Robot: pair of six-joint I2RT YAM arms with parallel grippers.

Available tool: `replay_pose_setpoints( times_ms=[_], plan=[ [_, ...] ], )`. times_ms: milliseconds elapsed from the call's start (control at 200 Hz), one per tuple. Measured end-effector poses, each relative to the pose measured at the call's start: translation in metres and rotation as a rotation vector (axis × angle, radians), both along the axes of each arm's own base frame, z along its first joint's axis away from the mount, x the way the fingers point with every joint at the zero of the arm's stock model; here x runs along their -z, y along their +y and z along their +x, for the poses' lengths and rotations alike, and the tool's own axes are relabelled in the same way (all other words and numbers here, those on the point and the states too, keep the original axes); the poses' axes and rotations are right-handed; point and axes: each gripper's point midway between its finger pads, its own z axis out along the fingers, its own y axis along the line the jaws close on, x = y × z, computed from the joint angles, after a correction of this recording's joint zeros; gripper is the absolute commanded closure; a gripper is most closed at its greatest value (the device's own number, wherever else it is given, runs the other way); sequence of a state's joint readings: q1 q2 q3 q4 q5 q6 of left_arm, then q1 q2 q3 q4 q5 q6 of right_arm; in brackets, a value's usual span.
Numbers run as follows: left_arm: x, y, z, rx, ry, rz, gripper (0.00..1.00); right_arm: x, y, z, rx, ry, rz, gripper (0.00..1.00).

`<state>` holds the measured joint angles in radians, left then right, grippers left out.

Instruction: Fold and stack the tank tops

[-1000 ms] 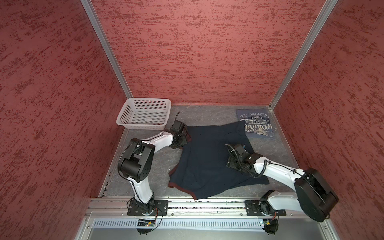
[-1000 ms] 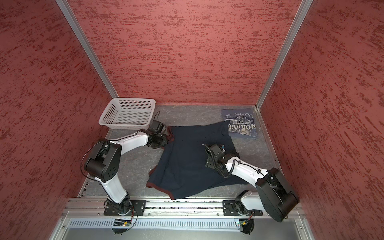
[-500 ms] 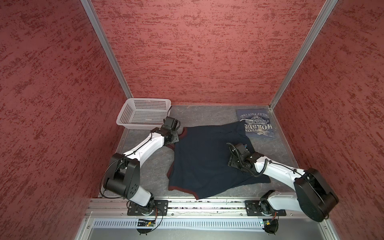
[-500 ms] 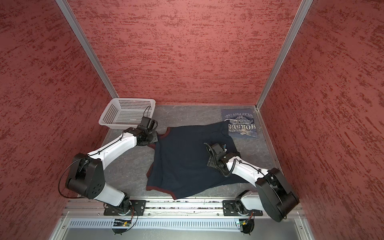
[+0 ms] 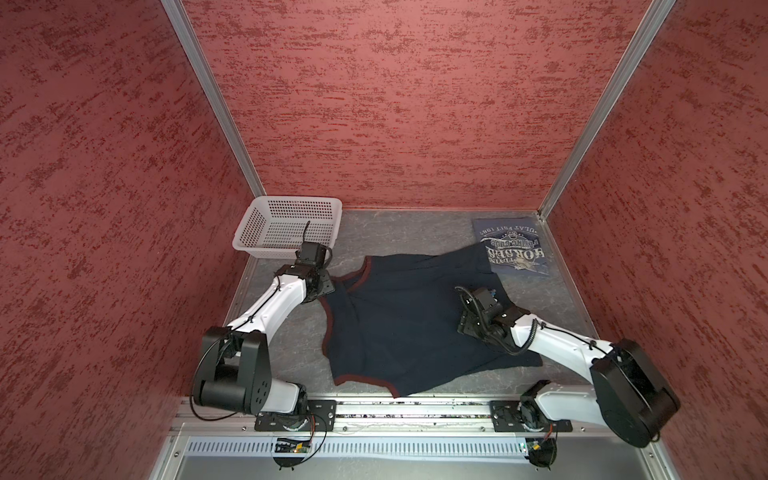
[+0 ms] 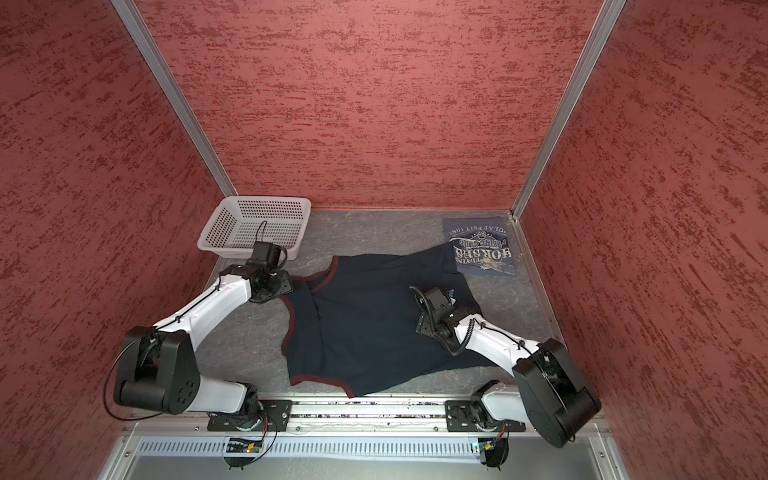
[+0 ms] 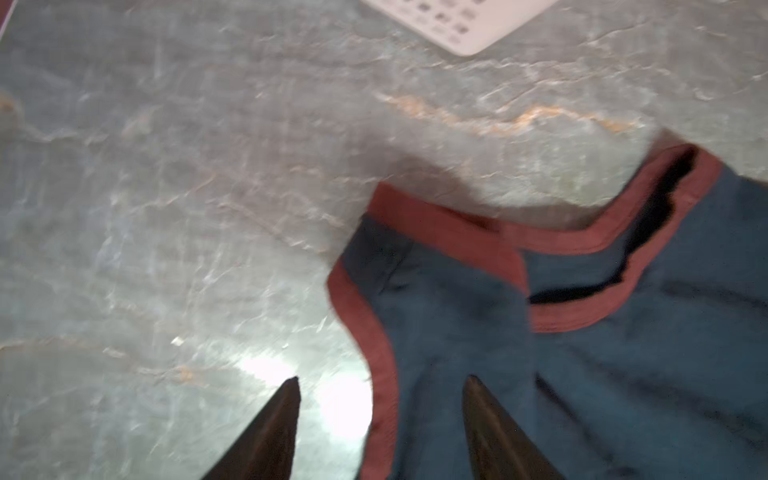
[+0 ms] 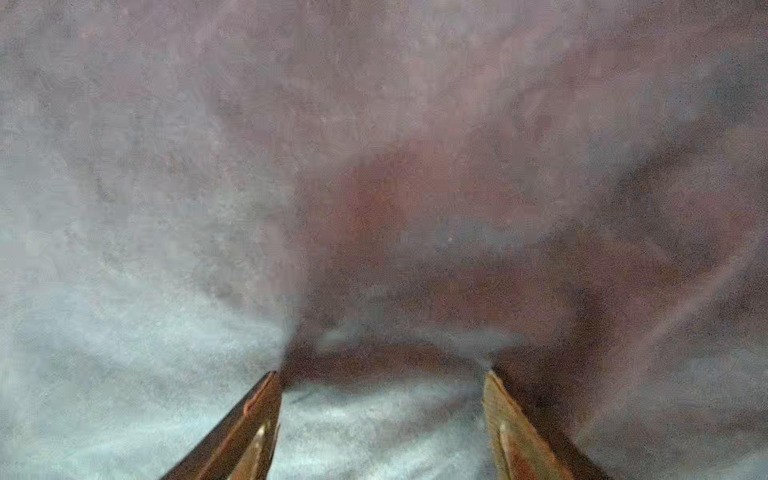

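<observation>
The dark navy tank top (image 5: 395,324) with maroon trim lies spread flat mid-table in both top views (image 6: 361,324). Its maroon-edged shoulder strap (image 7: 436,232) lies on the table at the back left. My left gripper (image 7: 382,380) is open just above that armhole edge, one finger over bare table, one over cloth, gripping nothing. My right gripper (image 8: 382,374) is open, its tips down on the navy cloth at the top's right side (image 5: 469,328). The slate-blue tank top (image 5: 513,249) with whitish lettering lies folded in the back right corner, the navy top's edge touching it.
A white perforated basket (image 5: 249,224) stands in the back left corner, just behind the left wrist (image 5: 311,257). Red walls enclose three sides. A metal rail (image 5: 415,409) runs along the front edge, and the navy hem reaches it.
My left gripper dragged the navy top's shoulder toward the back left, then opened and let the strap go. The right arm has stayed put.
</observation>
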<state>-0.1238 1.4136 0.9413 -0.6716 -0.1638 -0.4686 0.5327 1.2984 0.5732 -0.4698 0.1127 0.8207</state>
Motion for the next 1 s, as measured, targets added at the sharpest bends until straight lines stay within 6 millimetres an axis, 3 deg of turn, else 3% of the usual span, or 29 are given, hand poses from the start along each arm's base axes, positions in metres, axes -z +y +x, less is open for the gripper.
replay_pose_setpoints(
  times_ms=[90,361,491,651,796,1002],
  plan=[
    [0.003,0.002,0.0,-0.011,0.003,-0.031,0.37,0.0,0.0,0.0,-0.003,-0.002,0.0,0.22],
    [0.027,-0.035,0.02,0.089,0.025,-0.166,0.48,0.0,0.0,0.0,-0.009,-0.002,-0.002,0.22],
    [0.043,-0.039,0.034,0.09,0.064,-0.183,0.49,0.001,0.0,0.0,-0.008,-0.002,-0.003,0.22],
    [0.071,-0.016,0.036,0.018,0.13,-0.178,0.49,0.001,-0.003,0.002,0.004,-0.003,-0.004,0.22],
    [0.069,0.008,0.049,-0.066,0.108,-0.19,0.49,0.001,-0.01,0.007,0.036,-0.01,-0.005,0.22],
    [0.07,0.043,0.043,-0.186,0.093,-0.206,0.45,0.0,-0.014,0.01,0.062,-0.018,0.006,0.22]
  ],
)
